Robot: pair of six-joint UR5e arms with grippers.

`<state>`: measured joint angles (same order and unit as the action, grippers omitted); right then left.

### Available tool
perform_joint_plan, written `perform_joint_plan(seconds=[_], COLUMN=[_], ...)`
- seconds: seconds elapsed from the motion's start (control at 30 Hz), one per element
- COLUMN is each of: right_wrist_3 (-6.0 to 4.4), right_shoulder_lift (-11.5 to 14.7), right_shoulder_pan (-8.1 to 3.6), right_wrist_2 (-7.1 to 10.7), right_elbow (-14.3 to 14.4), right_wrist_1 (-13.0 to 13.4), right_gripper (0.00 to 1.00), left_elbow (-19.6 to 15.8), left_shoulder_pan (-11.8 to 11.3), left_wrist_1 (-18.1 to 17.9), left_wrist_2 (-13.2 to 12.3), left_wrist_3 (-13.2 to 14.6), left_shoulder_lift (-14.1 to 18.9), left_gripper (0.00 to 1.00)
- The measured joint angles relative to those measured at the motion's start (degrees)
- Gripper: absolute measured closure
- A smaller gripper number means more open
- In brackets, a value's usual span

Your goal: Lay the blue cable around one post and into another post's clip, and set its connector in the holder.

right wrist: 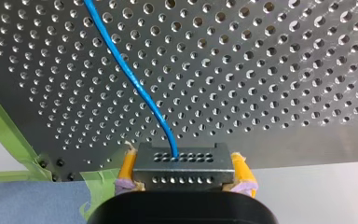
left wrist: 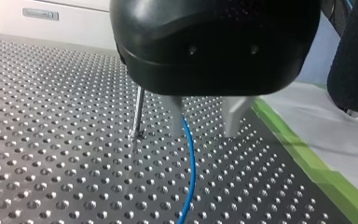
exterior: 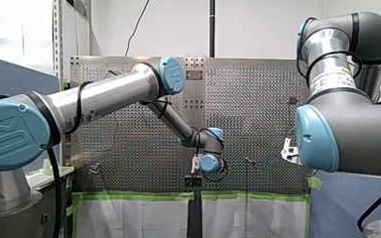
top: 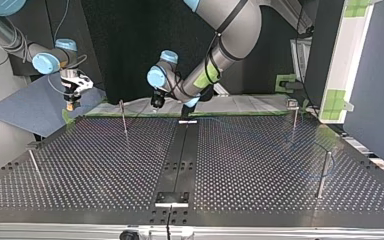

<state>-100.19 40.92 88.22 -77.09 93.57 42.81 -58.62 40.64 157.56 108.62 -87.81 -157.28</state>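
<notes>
Fingers of the left gripper [left wrist: 204, 131] are held apart, and the blue cable [left wrist: 191, 163] is seen running up between them, close against one finger and not clamped. A thin post [left wrist: 139, 112] stands on the perforated surface [left wrist: 51, 140] just beyond that finger. On the other arm, the right gripper [right wrist: 182, 171] is closed on the connector [right wrist: 182, 161], which is pinched at its two ends by the yellow pads [right wrist: 127, 167]; the cable leaves the connector's face and trails away over the surface.

Several failures can be foreseen. Since the cable lies off-centre in the open fingers, it could be missed or nipped only at the edge when they are closed, and then slipped out under pull. If the cable is drawn taut between the arms, the connector could be twisted in the pads and arrive crooked at its holder. Should the loop be carried too high, it might be lifted over the post's top instead of being laid around it.
</notes>
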Motion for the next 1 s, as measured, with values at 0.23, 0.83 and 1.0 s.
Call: perform_joint_plan(seconds=[0.23, 0.83, 1.0], right_wrist_3=[-0.02, -0.02, -0.02], right_shoulder_lift=[0.0, 0.0, 0.0], right_shoulder_pan=[0.06, 0.10, 0.12], right_wrist_2=[0.00, 0.50, 0.60], right_elbow=[0.0, 0.0, 0.0], right_wrist_1=[-0.1, -0.1, -0.4], right_gripper=[0.98, 0.98, 0.98], left_elbow=[0.0, -5.3, -6.4], left_shoulder_pan=[0.7, 3.5, 4.2], left_wrist_1=[0.5, 0.0, -0.3], left_wrist_2=[0.2, -1.8, -3.6], left_wrist_3=[1.2, 2.9, 2.9], left_shoulder_lift=[0.2, 4.2, 4.2], left_gripper=[0.00, 0.00, 0.00])
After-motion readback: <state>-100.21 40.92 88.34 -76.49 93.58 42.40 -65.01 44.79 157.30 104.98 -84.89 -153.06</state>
